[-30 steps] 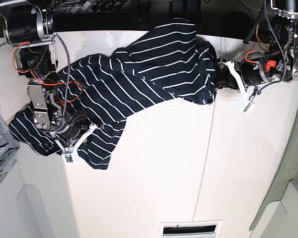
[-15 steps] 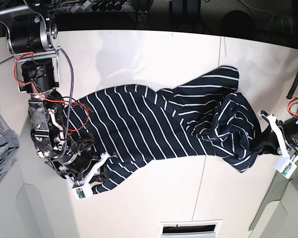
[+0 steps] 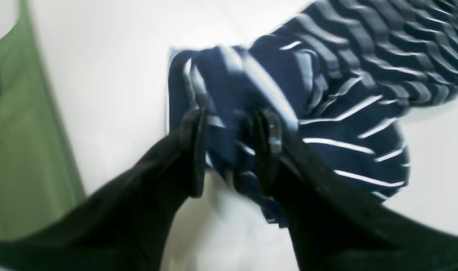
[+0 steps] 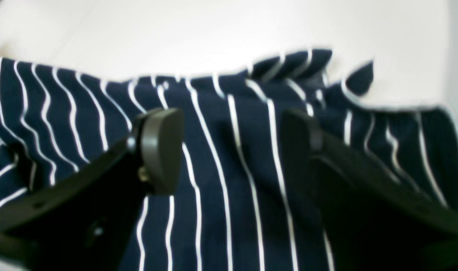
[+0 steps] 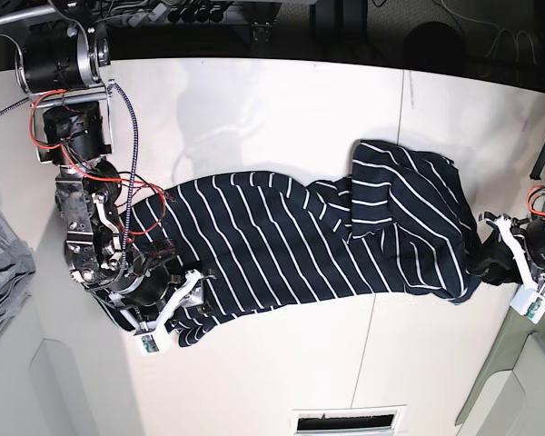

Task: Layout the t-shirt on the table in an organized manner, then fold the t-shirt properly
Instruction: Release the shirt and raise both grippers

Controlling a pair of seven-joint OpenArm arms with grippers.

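The navy white-striped t-shirt (image 5: pixel 272 245) lies stretched crosswise over the white table (image 5: pixel 282 363), flatter on the base view's left and bunched in folds on its right. My right gripper (image 5: pixel 174 313) sits at the shirt's left end. In the right wrist view it (image 4: pixel 230 150) stands open, its fingers (image 4: pixel 161 150) wide apart over flat striped t-shirt (image 4: pixel 251 210). My left gripper (image 5: pixel 501 262) is at the bunched right end. In the blurred left wrist view its (image 3: pixel 230 150) jaws stand apart with a fold of the t-shirt (image 3: pixel 345 94) between them.
A plain grey cloth (image 5: pixel 0 263) hangs at the table's left edge. A green surface (image 5: pixel 527 363) runs beside the right edge, close to my left gripper. A dark seam (image 5: pixel 381 309) crosses the tabletop, and a slotted vent (image 5: pixel 350 421) sits at the front edge.
Both arms dragged the shirt from the far side toward the front and drew it out lengthwise. Both grippers, shut on its ends before, now have their jaws parted.
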